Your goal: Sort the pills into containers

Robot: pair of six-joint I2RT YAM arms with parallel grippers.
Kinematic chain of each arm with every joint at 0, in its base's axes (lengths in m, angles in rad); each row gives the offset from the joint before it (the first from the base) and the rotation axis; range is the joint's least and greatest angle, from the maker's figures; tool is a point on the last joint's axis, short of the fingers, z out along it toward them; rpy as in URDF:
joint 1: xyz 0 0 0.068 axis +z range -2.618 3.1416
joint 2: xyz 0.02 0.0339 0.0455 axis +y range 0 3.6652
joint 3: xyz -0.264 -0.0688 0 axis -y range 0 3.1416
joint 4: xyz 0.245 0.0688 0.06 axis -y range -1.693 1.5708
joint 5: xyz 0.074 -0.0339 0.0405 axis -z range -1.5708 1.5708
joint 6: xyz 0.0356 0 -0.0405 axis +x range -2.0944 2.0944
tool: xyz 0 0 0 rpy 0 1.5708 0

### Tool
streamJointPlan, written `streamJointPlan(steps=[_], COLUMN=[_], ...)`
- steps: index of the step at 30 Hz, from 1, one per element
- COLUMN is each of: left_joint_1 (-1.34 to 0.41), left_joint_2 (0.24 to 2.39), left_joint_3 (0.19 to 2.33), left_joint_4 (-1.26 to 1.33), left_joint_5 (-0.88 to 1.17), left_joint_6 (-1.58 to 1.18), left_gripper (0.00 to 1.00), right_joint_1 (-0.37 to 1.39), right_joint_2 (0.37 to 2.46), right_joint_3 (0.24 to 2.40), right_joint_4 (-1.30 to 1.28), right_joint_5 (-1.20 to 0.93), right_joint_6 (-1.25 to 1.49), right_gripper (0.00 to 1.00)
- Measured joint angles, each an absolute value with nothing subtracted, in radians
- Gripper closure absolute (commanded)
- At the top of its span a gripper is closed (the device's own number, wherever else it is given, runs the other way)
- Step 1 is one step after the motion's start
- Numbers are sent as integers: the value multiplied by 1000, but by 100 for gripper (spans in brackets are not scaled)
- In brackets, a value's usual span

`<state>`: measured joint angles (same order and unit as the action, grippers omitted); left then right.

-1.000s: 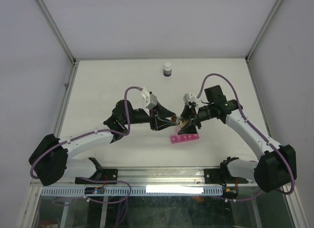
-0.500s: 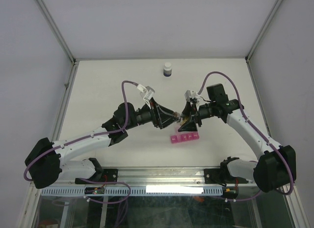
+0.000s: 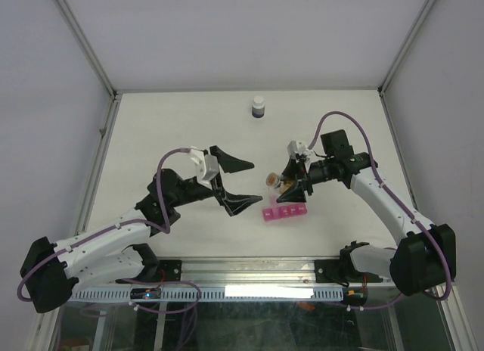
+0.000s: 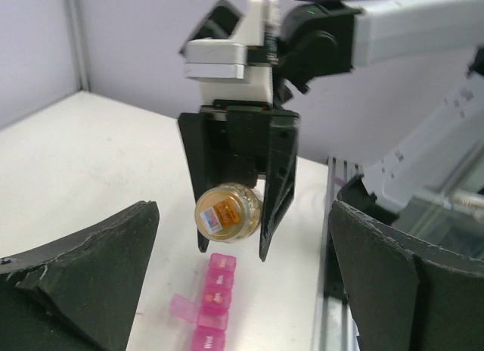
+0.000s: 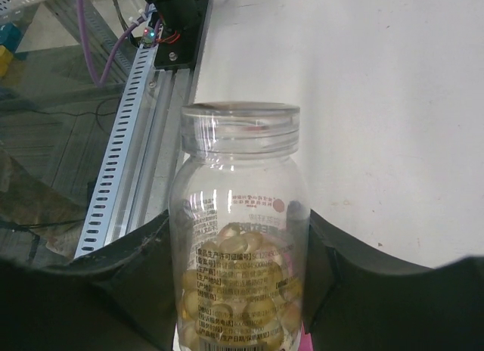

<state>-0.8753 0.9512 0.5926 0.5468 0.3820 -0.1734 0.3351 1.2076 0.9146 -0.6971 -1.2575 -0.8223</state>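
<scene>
Above the pink organiser point(image 4: 214, 294), the clear bottle point(image 5: 238, 215) holds pills point(image 5: 243, 290).

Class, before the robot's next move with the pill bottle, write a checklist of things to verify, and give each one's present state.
1. Right gripper shut on the clear pill bottle: ok.
2. Pills inside the bottle: ok.
3. Left gripper open and apart from the bottle: ok.
4. Bottle's cap off: cannot tell.
5. A lid open on the pink pill organiser: ok, one sticks out sideways.
6. Bottle's mouth over that open compartment: cannot tell.
</scene>
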Motion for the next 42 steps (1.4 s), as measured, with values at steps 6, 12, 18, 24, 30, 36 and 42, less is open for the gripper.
streamJointPlan(steps=[6, 12, 18, 24, 30, 36, 42], left_joint_1=[-875, -875, -875, -875, -875, -873, -879], left_joint_2=[1022, 1153, 1211, 1234, 1277, 1296, 1298], left_joint_3=[599, 653, 693, 700, 725, 731, 709], left_joint_4=[528, 487, 488, 518, 525, 546, 565], left_joint_5=[532, 584, 604, 605, 611, 603, 493], left_joint_6=[54, 141, 147, 123, 87, 21, -179], left_gripper=[10, 17, 24, 39, 71, 100, 100], right_joint_1=[335, 335, 335, 335, 335, 330, 330], right_joint_2=[1208, 1208, 1208, 1208, 1208, 1208, 1208], right_joint_3=[914, 910, 909, 908, 908, 907, 889], right_joint_4=[-719, -729, -754, -758, -759, -761, -694], right_joint_5=[-1269, -1300, -1303, -1302, -1302, -1295, -1272], right_joint_6=[-866, -902, -936, -944, -945, -929, -807], right_gripper=[100, 100, 100, 100, 100, 100, 100])
